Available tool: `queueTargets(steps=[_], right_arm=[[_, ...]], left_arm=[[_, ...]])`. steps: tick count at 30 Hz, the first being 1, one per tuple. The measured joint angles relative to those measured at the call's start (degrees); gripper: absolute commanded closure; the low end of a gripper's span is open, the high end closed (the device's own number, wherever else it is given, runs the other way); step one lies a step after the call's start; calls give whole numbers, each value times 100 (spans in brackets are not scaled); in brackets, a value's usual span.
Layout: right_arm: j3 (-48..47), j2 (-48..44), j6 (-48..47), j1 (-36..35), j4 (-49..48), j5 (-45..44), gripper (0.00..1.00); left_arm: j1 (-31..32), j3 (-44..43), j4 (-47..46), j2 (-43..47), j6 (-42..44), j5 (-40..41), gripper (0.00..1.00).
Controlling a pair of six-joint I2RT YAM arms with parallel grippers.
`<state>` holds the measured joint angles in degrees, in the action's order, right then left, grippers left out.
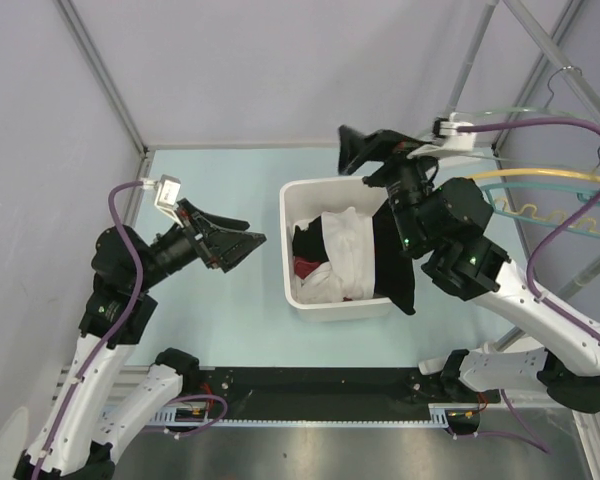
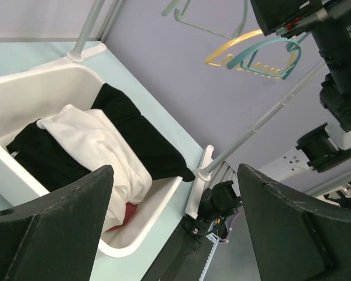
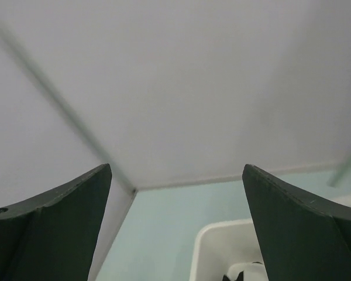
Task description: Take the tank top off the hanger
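The left gripper (image 1: pixel 244 232), jaws apart and empty, hovers over the surface's left side, facing the white plastic bin (image 1: pixel 284 245). The black tank top (image 1: pixel 396 268) seems draped over the bin's right rim, close under the arm of the right gripper (image 1: pixel 350 150), likewise apart. That arm's swing could drag it out, or snag the yellow plastic hanger (image 1: pixel 540 176) at the right edge.

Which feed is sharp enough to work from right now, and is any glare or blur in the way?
Top external: evenly lit, no harsh glare, the bin and hangers crisp. Left wrist: clothes in focus, its own jaws dark and soft at the bottom corners. Right wrist: mostly blank wall, softer, only a corner of the bin at the bottom edge.
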<state>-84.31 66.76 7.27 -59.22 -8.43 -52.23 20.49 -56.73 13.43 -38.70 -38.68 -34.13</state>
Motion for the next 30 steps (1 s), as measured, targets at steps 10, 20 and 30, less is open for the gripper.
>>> queueTargets(steps=[10, 20, 30], right_arm=[[1375, -479, 597, 278, 1281, 5117, 0], [5217, -2813, 2055, -37, 459, 5488, 0], [6411, -4782, 2957, -734, 487, 4524, 0]], left_arm=[[0, 850, -55, 575, 326, 553, 7], [92, 3585, -2098, 1416, -706, 415, 5], [931, 5239, -3427, 2527, -1355, 212, 4]])
